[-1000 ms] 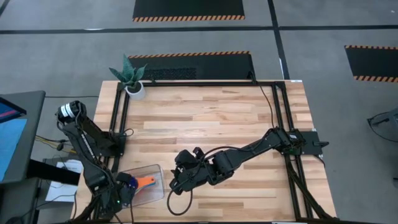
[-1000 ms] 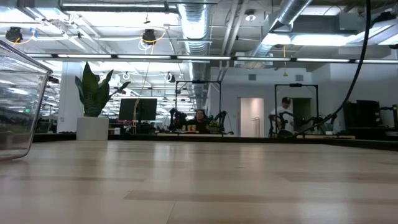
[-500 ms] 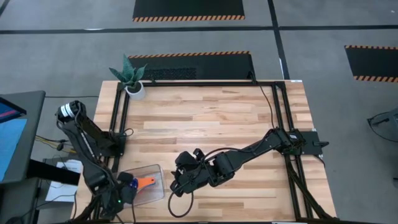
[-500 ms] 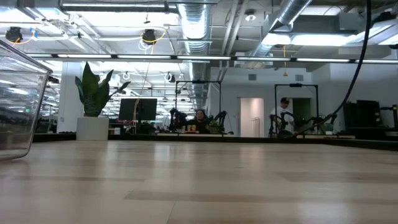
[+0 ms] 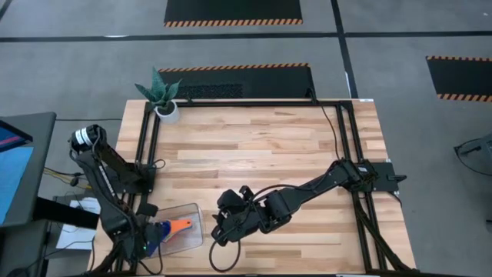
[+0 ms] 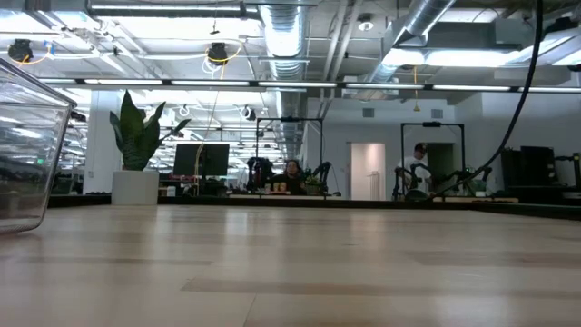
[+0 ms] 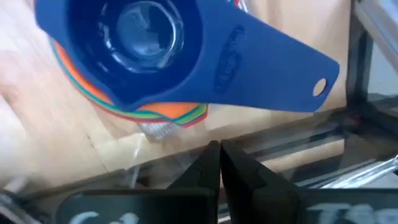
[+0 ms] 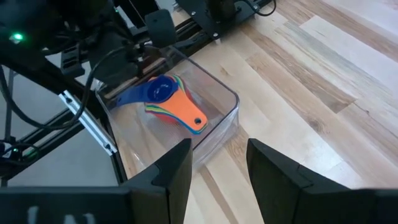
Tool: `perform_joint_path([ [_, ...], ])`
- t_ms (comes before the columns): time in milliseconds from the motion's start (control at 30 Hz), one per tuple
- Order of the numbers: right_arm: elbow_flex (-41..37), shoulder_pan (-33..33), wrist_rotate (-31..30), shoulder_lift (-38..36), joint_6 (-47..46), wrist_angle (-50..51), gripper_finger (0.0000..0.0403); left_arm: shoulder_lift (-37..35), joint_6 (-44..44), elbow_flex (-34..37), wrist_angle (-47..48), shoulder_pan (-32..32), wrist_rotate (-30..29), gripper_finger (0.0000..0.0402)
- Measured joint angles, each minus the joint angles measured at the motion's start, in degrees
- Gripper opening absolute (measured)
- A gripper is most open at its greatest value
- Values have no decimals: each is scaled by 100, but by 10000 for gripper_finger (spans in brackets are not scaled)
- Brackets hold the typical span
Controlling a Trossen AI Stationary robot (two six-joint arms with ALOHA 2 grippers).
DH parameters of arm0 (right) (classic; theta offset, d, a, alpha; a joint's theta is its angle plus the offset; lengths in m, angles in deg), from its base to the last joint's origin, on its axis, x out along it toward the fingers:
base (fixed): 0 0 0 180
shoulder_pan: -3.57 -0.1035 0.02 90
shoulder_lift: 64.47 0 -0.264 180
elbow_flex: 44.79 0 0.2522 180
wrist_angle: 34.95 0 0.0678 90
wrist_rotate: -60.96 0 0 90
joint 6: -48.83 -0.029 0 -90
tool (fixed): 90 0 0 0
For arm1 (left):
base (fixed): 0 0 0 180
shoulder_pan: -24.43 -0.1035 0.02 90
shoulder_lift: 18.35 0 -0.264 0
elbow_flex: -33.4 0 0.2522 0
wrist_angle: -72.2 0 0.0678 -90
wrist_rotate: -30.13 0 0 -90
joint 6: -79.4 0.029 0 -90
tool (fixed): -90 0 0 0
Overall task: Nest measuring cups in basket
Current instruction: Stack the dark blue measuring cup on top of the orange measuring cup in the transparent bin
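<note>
At the left front corner of the light wooden table (image 5: 261,146) sits the clear plastic basket with rounded corners (image 5: 192,209). Inside it lies a stack of small plastic measuring cups (image 8: 168,99) – a dark blue cup (image 7: 134,43) sits on top, with orange, green, yellow and red rims peeking out under it. Its flat blue handle sticks out one way and an orange handle (image 5: 181,225) sticks out the other way. The left gripper (image 5: 147,240) hangs low at the basket's left edge, just beside the stack, and its two dark fingers (image 7: 214,168) are pressed together on nothing

A bit to the right, near the basket, waits the right gripper (image 8: 217,158) – its fingers are spread apart and hold nothing. No loose cups show on the bare wood. It looks like the nesting is done or almost done; the only thing left seems to be for the arms to pull away. Far back stands a spiky green plant in a white pot (image 5: 163,98)
</note>
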Motion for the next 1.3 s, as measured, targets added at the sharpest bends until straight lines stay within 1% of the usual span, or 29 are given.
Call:
perform_joint_path([
  [67,0,0,2,0,0,2,177,-2,33,62,-169,0,26,0],
  [233,0,4,0,0,-4,0,177,-2,11,280,-807,-4,318,0],
  [400,0,6,0,0,-7,0,177,0,-70,284,-862,-9,356,0],
  [600,0,6,0,0,-4,-2,177,-2,-76,284,-1194,-11,366,0],
  [733,0,9,0,0,-4,-3,177,0,-114,284,-1447,-13,236,0],
  [867,0,9,0,0,-2,-4,177,0,-164,284,-1479,-45,48,0],
  [1133,0,9,-2,0,-2,-5,177,0,-166,284,-1665,-254,62,0],
  [1300,0,9,-2,0,-2,-6,177,0,-168,284,-1695,-280,264,0],
])
